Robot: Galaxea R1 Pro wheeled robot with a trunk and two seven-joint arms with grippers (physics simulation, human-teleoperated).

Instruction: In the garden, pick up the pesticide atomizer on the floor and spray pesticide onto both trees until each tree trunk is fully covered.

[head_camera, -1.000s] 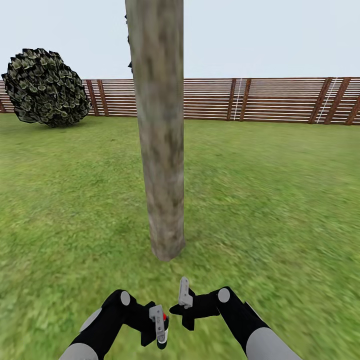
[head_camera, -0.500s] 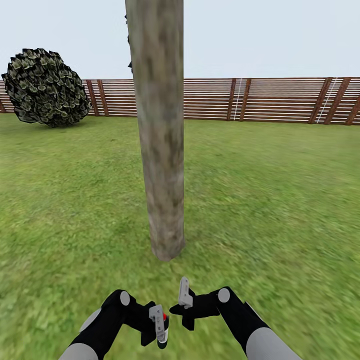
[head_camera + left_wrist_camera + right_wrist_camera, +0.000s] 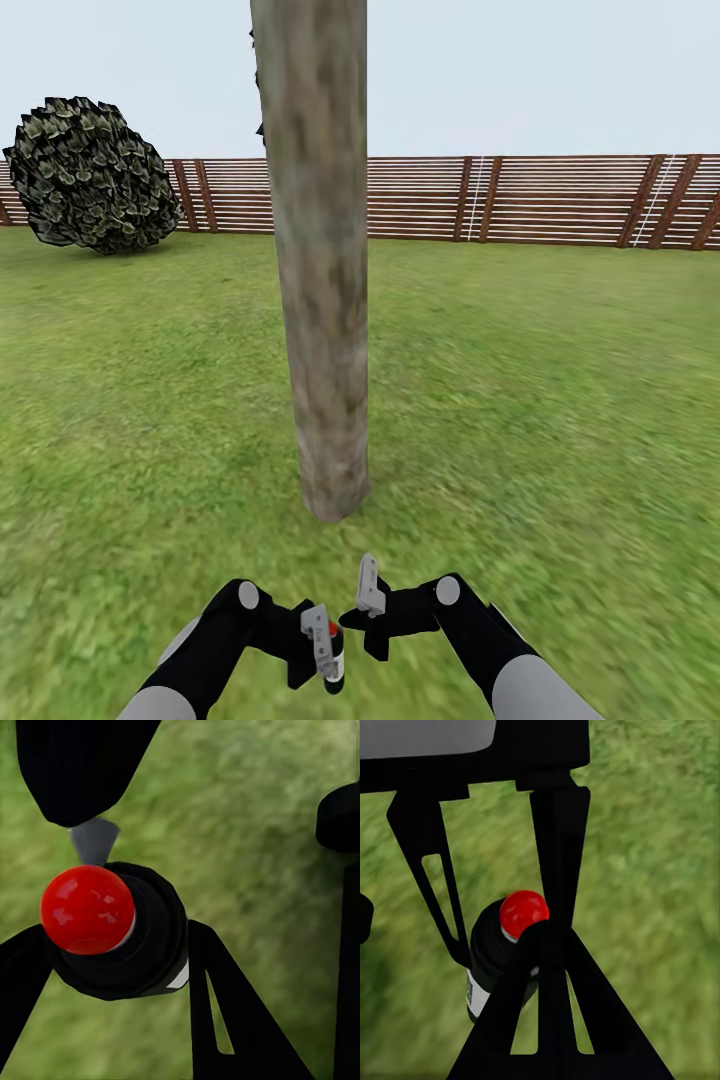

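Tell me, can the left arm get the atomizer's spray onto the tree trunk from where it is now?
Probably yes. The left gripper holds the pesticide atomizer low over the lawn, and the tree trunk stands straight ahead with nothing between, though the nozzle's aim is unclear.

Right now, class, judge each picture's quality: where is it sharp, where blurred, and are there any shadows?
Head view: tree trunk and fence are sharp, the near grass smeared, with no cast shadows. Left wrist view: the atomizer with its red cap is crisp against blurred lawn. Right wrist view: dark fingers sharp, grass soft.
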